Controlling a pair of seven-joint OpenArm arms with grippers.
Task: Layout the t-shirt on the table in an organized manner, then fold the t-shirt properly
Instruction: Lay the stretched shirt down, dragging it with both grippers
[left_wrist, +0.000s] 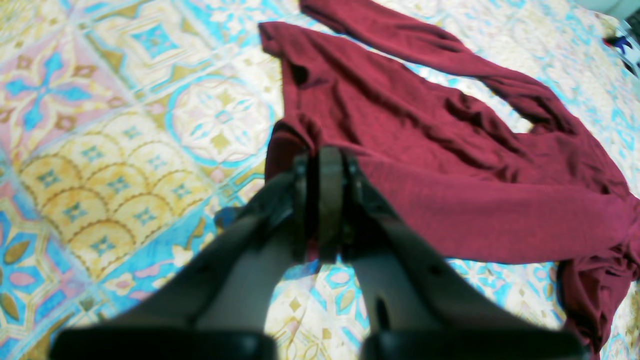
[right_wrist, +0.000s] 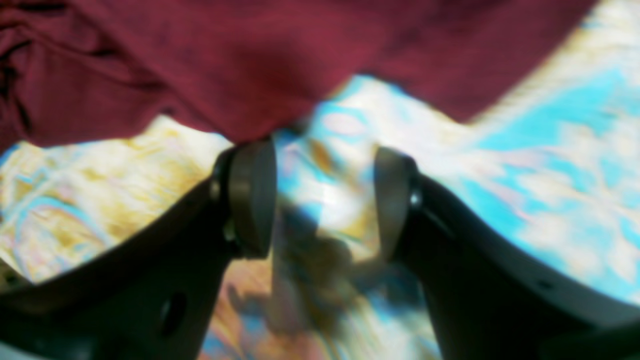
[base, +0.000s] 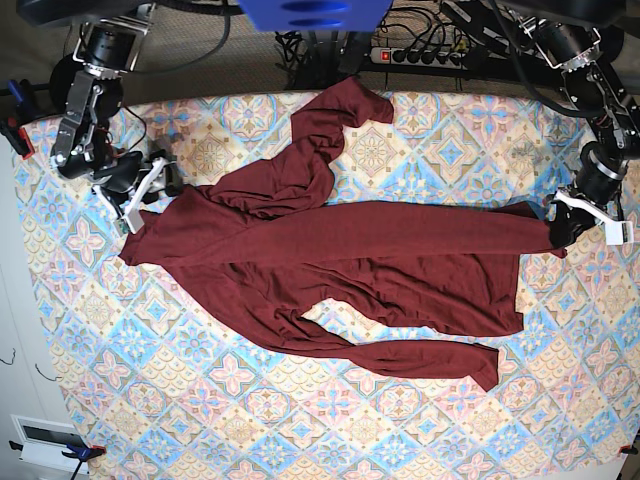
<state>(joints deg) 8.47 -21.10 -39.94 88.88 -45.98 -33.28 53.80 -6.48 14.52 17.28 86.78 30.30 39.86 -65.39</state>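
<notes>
The dark maroon t-shirt (base: 330, 260) lies stretched left to right across the tiled table (base: 400, 420), creased, with one long sleeve thrown toward the back and another along the front. At the shirt's right end my left gripper (base: 558, 222) is shut on the fabric; in the left wrist view the closed fingers (left_wrist: 322, 165) pinch the cloth edge (left_wrist: 450, 165) well above the table. My right gripper (base: 140, 200) stands open at the shirt's left end. Its pads (right_wrist: 252, 197) are apart over bare tablecloth (right_wrist: 550, 150), and the shirt's edge (right_wrist: 250, 60) lies right at their tips, not between them.
A power strip (base: 420, 55) and cables sit behind the table's far edge. A red and blue clamp (base: 15, 125) grips the left rim, and a white box (base: 45, 440) lies off the near left corner. Patterned cloth shows in front of the shirt.
</notes>
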